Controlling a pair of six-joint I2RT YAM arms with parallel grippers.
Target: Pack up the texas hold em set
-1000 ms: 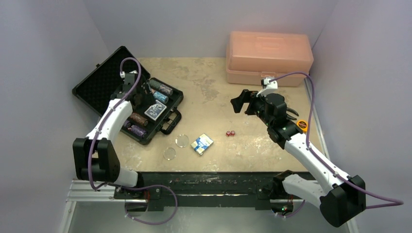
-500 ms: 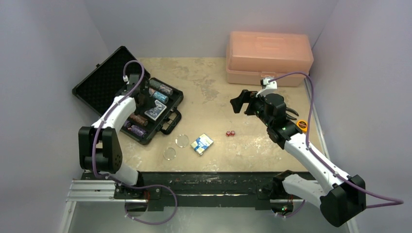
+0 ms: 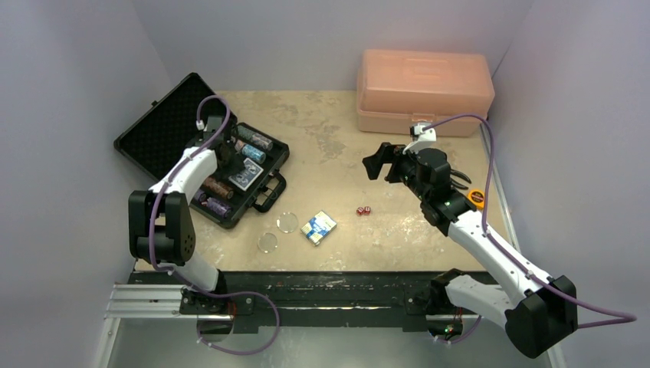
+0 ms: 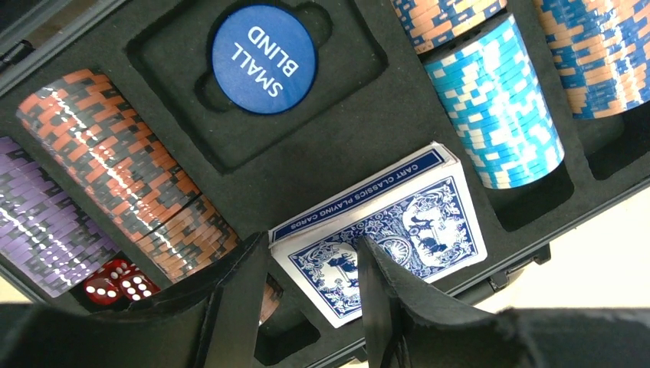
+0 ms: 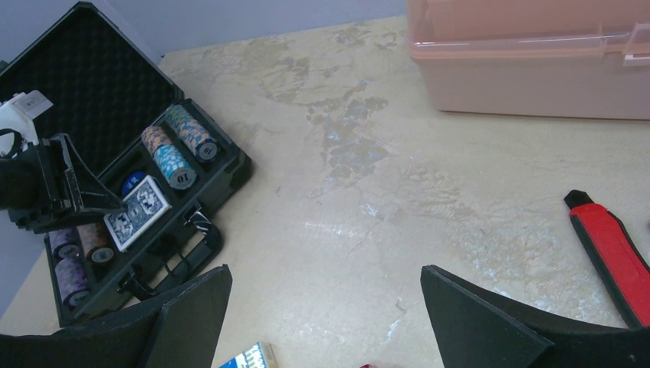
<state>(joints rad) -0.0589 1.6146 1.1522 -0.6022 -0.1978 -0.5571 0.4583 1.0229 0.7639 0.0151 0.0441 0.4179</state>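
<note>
The black briefcase lies open at the left, and rows of chips fill its foam tray. One blue card deck lies flat on the foam, with a blue "SMALL BLIND" disc and red dice nearby. My left gripper hovers just over that deck, its jaws partly apart with nothing between them. A second deck, two red dice and two clear discs lie on the table. My right gripper hangs wide open and empty above the table's middle.
A large pink plastic toolbox stands shut at the back right. Red-handled pliers lie on the table by the right arm. The case's handle sticks out toward the discs. Walls close in on the left, back and right.
My left gripper's jaws have narrowed over the deck in the case, and the left arm's elbow has swung in closer. The right arm has not moved.
</note>
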